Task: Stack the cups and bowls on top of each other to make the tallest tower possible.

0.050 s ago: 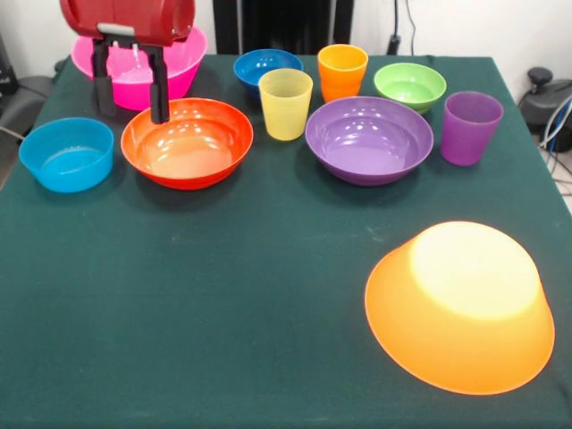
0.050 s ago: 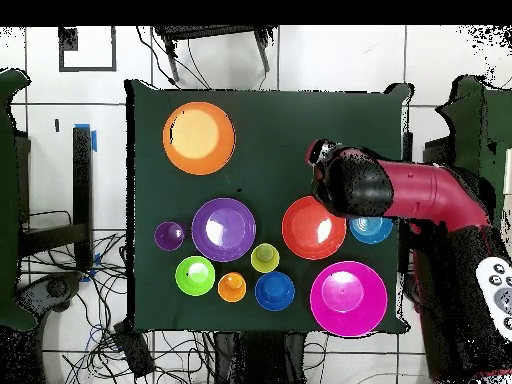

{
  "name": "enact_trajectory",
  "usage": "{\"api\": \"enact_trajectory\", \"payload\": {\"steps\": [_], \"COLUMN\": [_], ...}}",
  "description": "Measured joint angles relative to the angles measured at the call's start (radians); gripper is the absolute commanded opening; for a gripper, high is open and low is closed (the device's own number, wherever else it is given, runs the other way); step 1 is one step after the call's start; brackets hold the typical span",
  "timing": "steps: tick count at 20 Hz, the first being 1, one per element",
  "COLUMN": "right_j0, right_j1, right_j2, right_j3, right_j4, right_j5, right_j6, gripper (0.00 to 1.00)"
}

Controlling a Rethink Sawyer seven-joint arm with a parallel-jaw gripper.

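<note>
Nearest in the front view, lower right of the frame, we list the large yellow-orange bowl [image 1: 460, 308], upside down on the green table [image 1: 197, 322], its pale flat base facing up; nothing rests on it, so no tower stands.

Middle row, left to right in the front view:
- light blue bowl [image 1: 67, 154], small, upright, at the left edge;
- orange-red bowl [image 1: 188, 143], medium, upright, glossy inside;
- yellow cup [image 1: 285, 104], translucent, tapered, upright, between the orange-red and purple bowls;
- purple bowl [image 1: 369, 139], medium, upright;
- purple cup [image 1: 470, 128], upright, just beside the purple bowl on its right.

Back row, upper part of the frame:
- pink bowl [image 1: 179, 67], large, upright, upper left, partly hidden by the arm;
- dark blue bowl [image 1: 266, 70], small;
- orange cup [image 1: 342, 71], upright;
- green bowl [image 1: 409, 86], small.

We record the gripper [image 1: 131, 98] at upper left, under the red arm housing [image 1: 127, 20]; its two black fingers [image 1: 159, 85] hang spread apart with nothing between them, in front of the pink bowl and high above the table, by the orange-red bowl's near side. Neither tip touches that bowl.
</note>
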Motion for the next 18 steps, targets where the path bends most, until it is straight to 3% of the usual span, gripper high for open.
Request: {"api": "enact_trajectory", "payload": {"steps": [9,18], "right_j0": [0.002,-0.005], "right_j1": [0.052,0.135], "right_j2": [0.015,0.012], "right_j3": [-0.081,-0.159], "right_j4": [-0.013,-0.077], "right_j5": [0.003,0.003], "right_j6": [0.0,0.0], "gripper": [1.0,1.0]}}
